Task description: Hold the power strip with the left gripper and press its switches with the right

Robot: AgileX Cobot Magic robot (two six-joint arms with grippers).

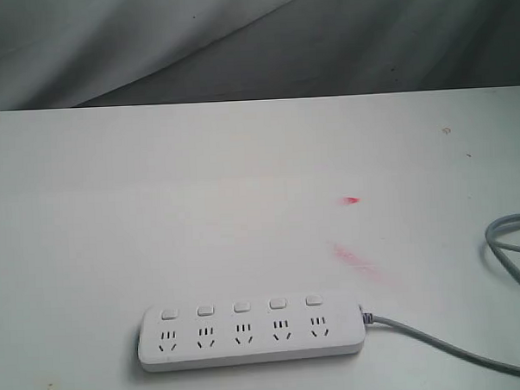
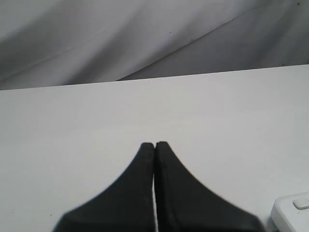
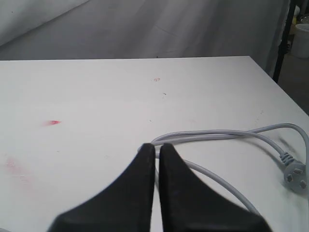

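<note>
Exterior view: the power strip (image 1: pixel 251 332) lies unheld just camera-side of the red smear (image 1: pixel 358 261), its 5 switches (image 1: pixel 242 306) untouched. Both the left gripper (image 2: pixel 154 145) and the right gripper (image 3: pixel 157 147) are pinched closed and empty. An unpinned strip could skid when pressed.

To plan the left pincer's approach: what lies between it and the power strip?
Nothing. In the left wrist view, only bare white table separates the shut left pincer from the power strip, whose corner shows.

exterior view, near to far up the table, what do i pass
power strip → red smear → red mark → table edge → grey cloth
</note>
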